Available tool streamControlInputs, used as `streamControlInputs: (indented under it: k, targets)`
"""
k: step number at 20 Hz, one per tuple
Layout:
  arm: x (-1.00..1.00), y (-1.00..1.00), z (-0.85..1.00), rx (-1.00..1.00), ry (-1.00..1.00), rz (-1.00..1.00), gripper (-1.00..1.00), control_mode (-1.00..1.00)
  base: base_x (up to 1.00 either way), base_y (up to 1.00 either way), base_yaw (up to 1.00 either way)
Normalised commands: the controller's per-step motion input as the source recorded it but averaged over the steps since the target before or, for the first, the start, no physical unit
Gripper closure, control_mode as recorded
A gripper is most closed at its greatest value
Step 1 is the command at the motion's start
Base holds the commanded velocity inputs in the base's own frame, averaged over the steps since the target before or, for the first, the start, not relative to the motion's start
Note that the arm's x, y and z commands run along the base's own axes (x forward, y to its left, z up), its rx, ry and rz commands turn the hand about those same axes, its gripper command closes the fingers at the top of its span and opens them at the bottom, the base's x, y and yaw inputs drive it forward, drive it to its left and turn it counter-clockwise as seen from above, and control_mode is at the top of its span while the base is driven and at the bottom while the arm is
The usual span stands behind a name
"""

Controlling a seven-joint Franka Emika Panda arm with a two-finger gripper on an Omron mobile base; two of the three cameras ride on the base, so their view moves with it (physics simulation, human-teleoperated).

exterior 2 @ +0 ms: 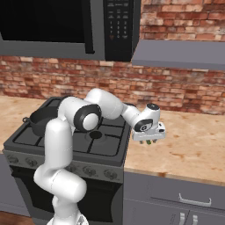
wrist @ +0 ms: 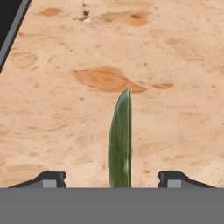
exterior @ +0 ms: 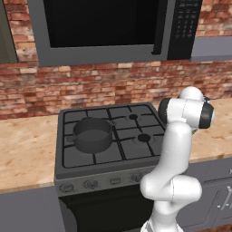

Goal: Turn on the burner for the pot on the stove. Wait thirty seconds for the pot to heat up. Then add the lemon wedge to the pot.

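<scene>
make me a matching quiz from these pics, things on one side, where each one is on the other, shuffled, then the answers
Things:
1. pot
2. lemon wedge
3. microwave
4. knobs

Places:
A. along the front panel of the stove
B. on the counter, between the tips of the gripper
C. on a left burner of the stove
D. on the brick wall above the stove

Pairs: 1-C, 2-B, 3-D, 4-A
</scene>
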Motion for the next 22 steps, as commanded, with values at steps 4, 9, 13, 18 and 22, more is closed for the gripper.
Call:
streamControlInputs:
  k: [4,9,13,18,22]
  targets:
    - [0.00,0.00,0.00,0.00,0.00,0.00,1.00,-1.00,0.00,0.00,0.00]
    - [-0.05,0.00,0.00,0.00,-0.01,0.00,1.00,-1.00,0.00,0.00,0.00]
    - [-0.41,0.19,0.08,-0.01,-0.08,0.00,1.00,-1.00,0.00,0.00,0.00]
    - [-0.77,0.33,0.90,0.00,-0.33,0.00,1.00,-1.00,0.00,0.00,0.00]
    - [-0.64,0.60,1.00,0.00,-0.34,0.01,1.00,-1.00,0.00,0.00,0.00]
